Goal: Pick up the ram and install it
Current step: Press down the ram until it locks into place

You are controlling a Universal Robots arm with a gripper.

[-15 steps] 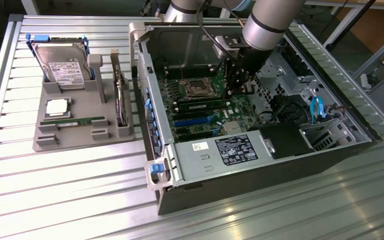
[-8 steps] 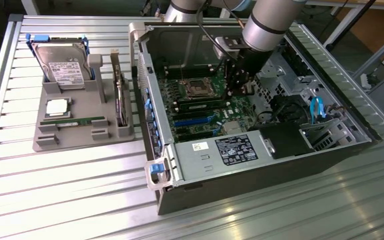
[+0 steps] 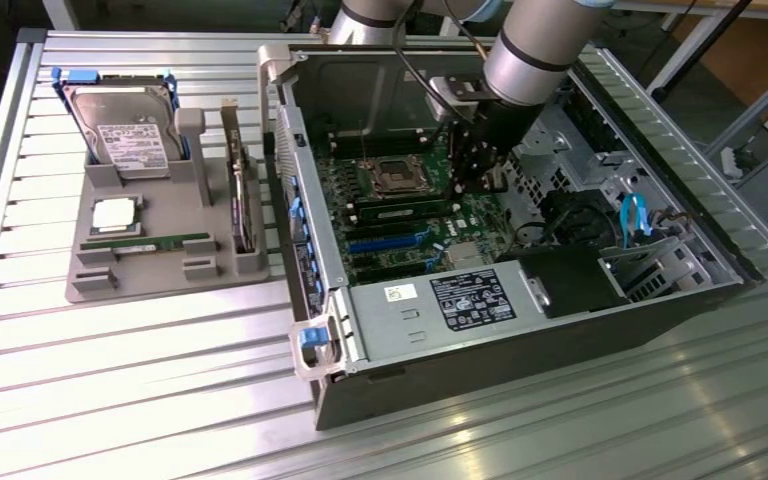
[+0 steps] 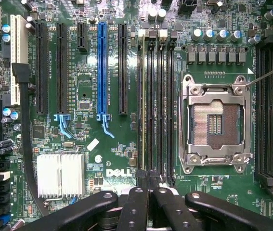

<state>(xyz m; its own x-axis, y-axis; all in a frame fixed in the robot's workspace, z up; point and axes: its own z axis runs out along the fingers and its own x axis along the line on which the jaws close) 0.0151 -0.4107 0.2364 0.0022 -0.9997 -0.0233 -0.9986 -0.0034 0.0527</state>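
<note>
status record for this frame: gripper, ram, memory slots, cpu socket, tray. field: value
gripper: shut, inside the open case, over one end of the memory slots
ram on board: green stick standing in the slot bank beside the CPU socket; fully seated or not, cannot tell
ram in tray: second green stick, lying flat in the grey tray
CPU socket: no processor in it
tray also holds: hard drive, processor chip
</note>
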